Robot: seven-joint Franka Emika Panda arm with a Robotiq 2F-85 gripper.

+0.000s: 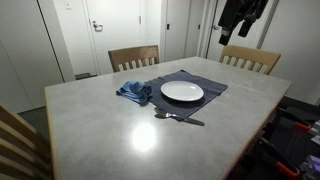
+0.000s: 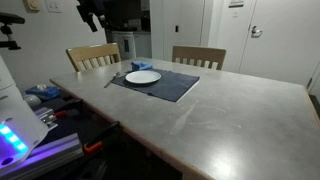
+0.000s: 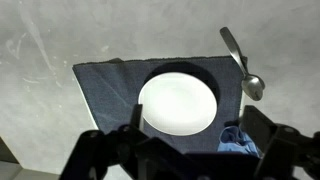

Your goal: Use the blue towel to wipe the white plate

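Wrist view: my gripper [image 3: 185, 160] hung open and empty above the white plate [image 3: 177, 102]; blue towel [image 3: 236, 140] lay crumpled just beside it. Judged best: shift over the towel's bunched middle, descend straight, pinch a thick fold.

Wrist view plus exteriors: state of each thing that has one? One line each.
gripper: open, empty, above the plate.
blue towel: crumpled, lying beside the plate, not held.
white plate: flat on the placemat, nothing on it.
placemat: spread flat under the plate.
spoon: lying flat at the placemat's edge, untouched.
chairs: unoccupied, against the table's far side.
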